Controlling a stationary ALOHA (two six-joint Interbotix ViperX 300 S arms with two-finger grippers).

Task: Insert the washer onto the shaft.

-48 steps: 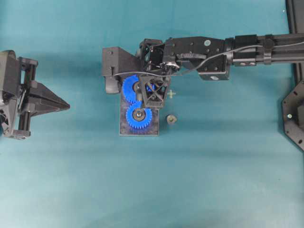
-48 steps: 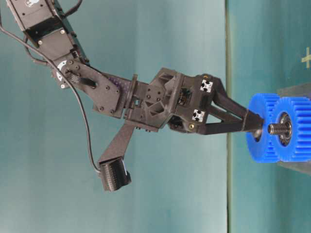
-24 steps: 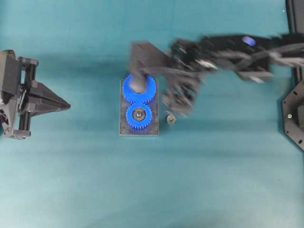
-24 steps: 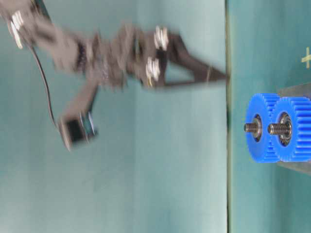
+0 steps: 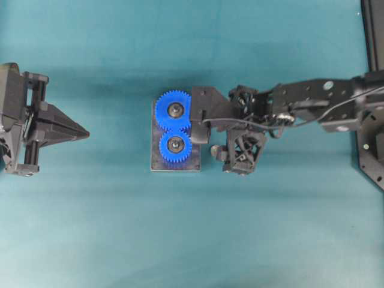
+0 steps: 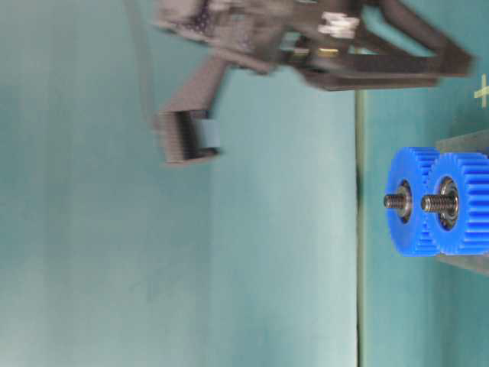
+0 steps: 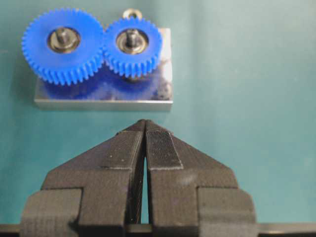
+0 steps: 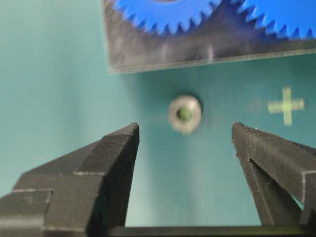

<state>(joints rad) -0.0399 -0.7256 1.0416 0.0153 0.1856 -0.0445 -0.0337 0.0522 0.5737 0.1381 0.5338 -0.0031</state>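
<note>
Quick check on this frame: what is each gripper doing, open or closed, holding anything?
Left gripper: closed, empty, parked away from the gears.
Right gripper: open, empty, above the washer lying on the table.

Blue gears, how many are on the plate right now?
2. Both sit meshed on the plate: the bigger gear at its far end, the smaller gear nearer the washer. None seem hidden.
</note>
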